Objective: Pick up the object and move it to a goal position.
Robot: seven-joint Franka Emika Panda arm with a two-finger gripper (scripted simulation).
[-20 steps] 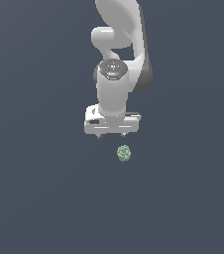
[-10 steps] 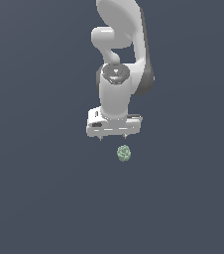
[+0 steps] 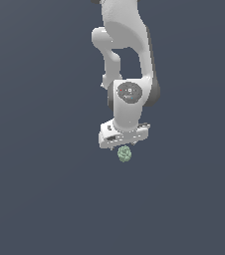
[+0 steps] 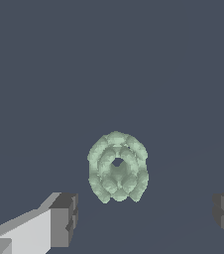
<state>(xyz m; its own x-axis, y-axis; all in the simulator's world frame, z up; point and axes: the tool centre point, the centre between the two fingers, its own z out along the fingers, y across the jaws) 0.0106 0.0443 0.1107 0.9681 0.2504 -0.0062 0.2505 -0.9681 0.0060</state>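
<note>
The object (image 4: pixel 117 167), a bumpy pale green lump, sits right under the gripper (image 4: pixel 143 218), in line with the gap between its 2 fingers and not touched yet. The claw's spread wide, holding nothing. I'd drop straight down, keep it centered, then squeeze gently since it's roundish and could pop out.

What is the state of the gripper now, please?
Gripper: open, holding nothing; the object lies beyond its fingertips, not touched.

A plain dark grey-blue floor (image 3: pixel 40 199) carries only the object (image 3: pixel 124 154)
</note>
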